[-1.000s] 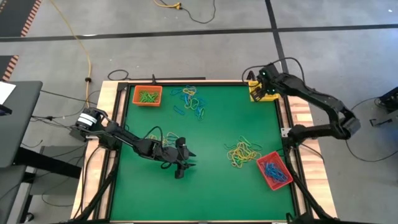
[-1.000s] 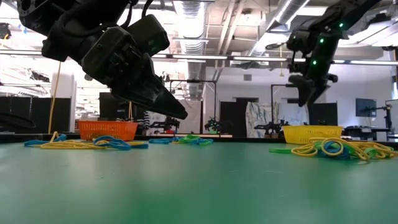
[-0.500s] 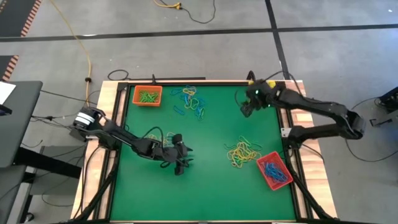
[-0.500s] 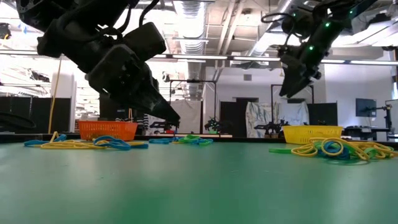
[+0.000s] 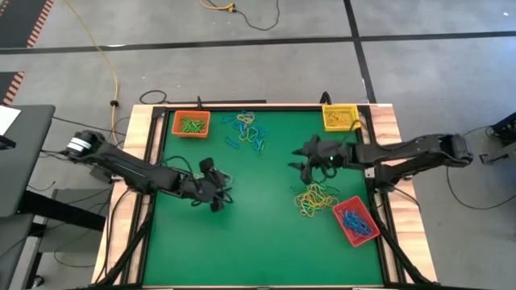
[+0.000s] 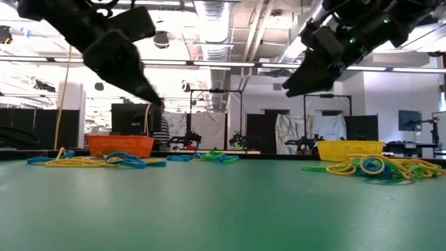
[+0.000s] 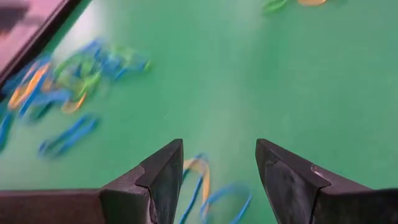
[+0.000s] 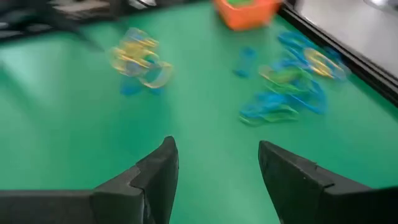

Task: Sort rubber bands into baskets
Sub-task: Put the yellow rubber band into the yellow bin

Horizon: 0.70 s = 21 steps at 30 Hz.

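Loose rubber bands lie in heaps on the green mat: a blue, yellow and green heap (image 5: pixel 248 133) at the far middle and a mostly yellow heap (image 5: pixel 316 197) at the near right. The orange basket (image 5: pixel 191 123) holds green bands, the yellow basket (image 5: pixel 339 117) yellow ones, and the red basket (image 5: pixel 355 220) blue ones. My left gripper (image 5: pixel 216 200) hovers open above the mat left of centre. A few blue and yellow bands (image 7: pixel 202 180) lie below its fingertips. My right gripper (image 5: pixel 301 157) hangs open in the air just beyond the yellow heap.
Wooden rails (image 5: pixel 385 133) frame the mat. Bare green mat (image 5: pixel 258 234) lies between the arms and along the near edge. The orange basket (image 8: pixel 245 12) and the far heap (image 8: pixel 286 87) lie ahead of my right gripper.
My left gripper has risen and drawn back toward the table's left edge, tipping down to a steeper slant, still open. My right gripper has swung from above the yellow basket at the far right corner toward the table's middle and near side, now beside the yellow heap, still open.
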### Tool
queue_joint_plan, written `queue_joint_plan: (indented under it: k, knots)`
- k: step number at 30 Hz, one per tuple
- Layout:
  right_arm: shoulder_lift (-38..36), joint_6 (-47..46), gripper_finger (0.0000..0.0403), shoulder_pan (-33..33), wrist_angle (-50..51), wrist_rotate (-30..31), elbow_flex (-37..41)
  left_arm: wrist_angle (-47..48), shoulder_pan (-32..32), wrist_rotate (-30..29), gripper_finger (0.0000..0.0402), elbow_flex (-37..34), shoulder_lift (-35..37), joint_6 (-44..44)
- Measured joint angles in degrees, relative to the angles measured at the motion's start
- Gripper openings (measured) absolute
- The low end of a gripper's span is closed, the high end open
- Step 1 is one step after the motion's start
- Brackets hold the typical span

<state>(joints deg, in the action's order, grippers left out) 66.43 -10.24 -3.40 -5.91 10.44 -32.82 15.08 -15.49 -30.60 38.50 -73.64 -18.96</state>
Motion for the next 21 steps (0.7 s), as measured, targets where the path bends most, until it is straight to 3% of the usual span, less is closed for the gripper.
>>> queue_joint_plan:
  k: [3,9,15,21]
  knots:
    - [3.0,1.6,0.0248,3.4,-9.1,0.0,2.0,9.7,0.5,0.0,0.0192,0.0,3.6,-6.5]
    - [10.9,4.2,0.0248,7.6,-17.8,0.1,2.1,21.1,0.8,0.5,0.0192,0.0,6.9,-16.7]
    - [18.0,6.3,0.0248,9.6,-25.1,0.1,2.0,21.7,1.9,5.4,0.0192,-1.6,6.9,-20.9]
    - [20.2,7.1,0.0248,9.8,-25.9,0.0,0.9,20.3,6.4,8.3,0.0192,-6.6,6.9,-26.4]
